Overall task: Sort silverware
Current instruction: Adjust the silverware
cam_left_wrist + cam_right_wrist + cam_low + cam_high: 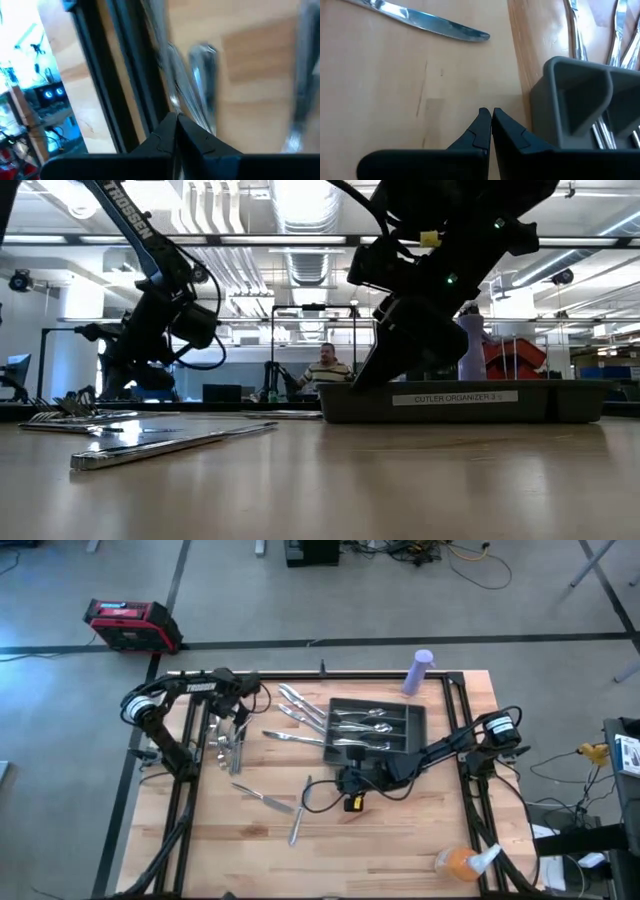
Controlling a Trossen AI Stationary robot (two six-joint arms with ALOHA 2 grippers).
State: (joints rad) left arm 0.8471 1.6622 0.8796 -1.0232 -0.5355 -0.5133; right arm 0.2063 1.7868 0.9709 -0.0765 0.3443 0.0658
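The right gripper (491, 116) was closed and empty, fingertips together, just off the near wall of the cutlery organizer (418, 712). The nearest loose piece was a table knife (422, 20) lying on the wood ahead of the fingers, its long axis crosswise to their pointing direction, blade tip toward the organizer. The right arm was judged the nearer for this knife. Further silverware lay elsewhere: several pieces already in the organizer's compartments, a cluster (228, 745) at the table's left edge, and one piece (268, 800) toward the front. The left gripper (175, 131), also closed with nothing visibly held, sat over that left cluster.
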